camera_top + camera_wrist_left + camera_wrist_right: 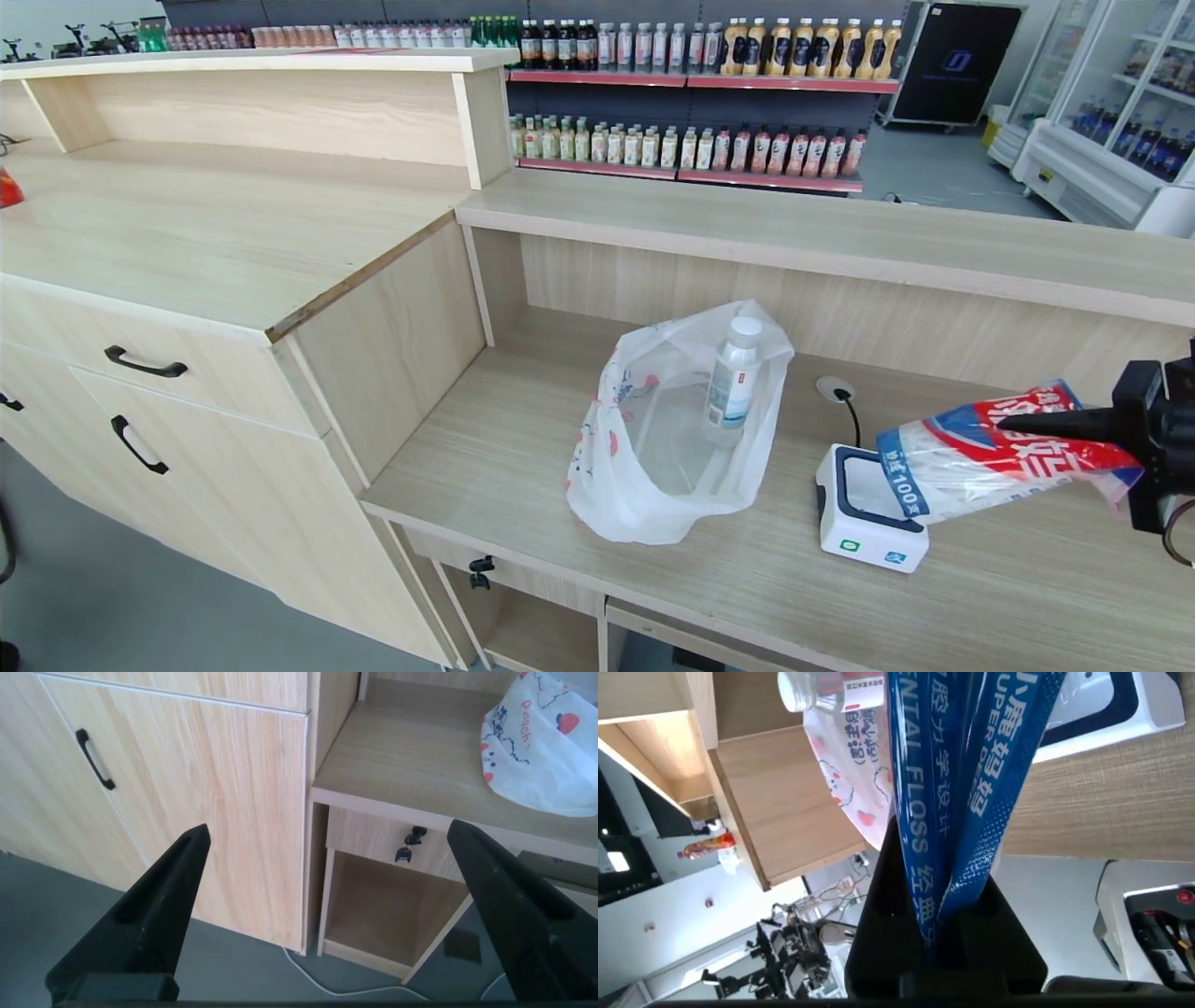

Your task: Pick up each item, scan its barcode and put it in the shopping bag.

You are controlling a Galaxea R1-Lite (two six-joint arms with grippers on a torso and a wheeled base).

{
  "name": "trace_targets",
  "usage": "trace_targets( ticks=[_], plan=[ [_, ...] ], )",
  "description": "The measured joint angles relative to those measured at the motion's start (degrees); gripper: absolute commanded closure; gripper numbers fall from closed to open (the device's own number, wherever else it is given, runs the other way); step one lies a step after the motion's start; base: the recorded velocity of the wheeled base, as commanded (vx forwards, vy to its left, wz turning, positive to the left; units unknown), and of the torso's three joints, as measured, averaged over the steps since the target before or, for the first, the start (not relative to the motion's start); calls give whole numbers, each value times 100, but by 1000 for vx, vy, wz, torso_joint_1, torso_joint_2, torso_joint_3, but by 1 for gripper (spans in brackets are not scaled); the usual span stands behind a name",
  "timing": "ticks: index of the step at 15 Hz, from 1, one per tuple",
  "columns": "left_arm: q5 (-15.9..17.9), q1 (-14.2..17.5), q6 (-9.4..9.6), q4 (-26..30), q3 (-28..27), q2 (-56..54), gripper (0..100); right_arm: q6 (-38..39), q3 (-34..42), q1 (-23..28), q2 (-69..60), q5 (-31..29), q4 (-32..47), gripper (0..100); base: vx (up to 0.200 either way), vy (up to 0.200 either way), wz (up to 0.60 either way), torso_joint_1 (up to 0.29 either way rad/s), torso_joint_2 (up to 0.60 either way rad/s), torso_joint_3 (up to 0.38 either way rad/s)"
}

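Note:
My right gripper (1074, 425) is shut on a red, white and blue floss packet (990, 453) and holds it level over the white barcode scanner (864, 509) on the counter. The packet (966, 775) hangs between the black fingers in the right wrist view. To the left stands the open white shopping bag (644, 448) with a clear bottle (733, 373) upright inside it. The bag (537, 742) also shows in the left wrist view, where my left gripper (332, 910) hangs open and empty, held up in front of the cabinet.
The scanner's cable runs to a grommet (834, 388) in the wooden counter (523, 467). A higher counter (187, 233) with drawers (145, 364) stands to the left. A raised back ledge (840, 233) borders the counter. Drink shelves (700, 47) stand far behind.

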State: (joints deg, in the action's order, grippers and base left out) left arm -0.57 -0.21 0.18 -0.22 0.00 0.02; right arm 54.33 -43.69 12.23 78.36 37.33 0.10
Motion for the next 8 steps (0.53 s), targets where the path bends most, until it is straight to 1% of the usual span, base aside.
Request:
trace_targets(
  ticks=[3, 6, 8],
  plan=[
    [0, 5, 0, -2, 0, 0, 0, -30, 0, 0, 79, 178, -45, 100, 0, 0, 0, 0, 0, 0],
    [0, 5, 0, -2, 0, 0, 0, -395, 10, 11, 254, 239, -52, 100, 0, 0, 0, 0, 0, 0],
    [-2, 0, 0, -2, 0, 0, 0, -499, -5, 50, 394, 290, -76, 100, 0, 0, 0, 0, 0, 0]
  ],
)
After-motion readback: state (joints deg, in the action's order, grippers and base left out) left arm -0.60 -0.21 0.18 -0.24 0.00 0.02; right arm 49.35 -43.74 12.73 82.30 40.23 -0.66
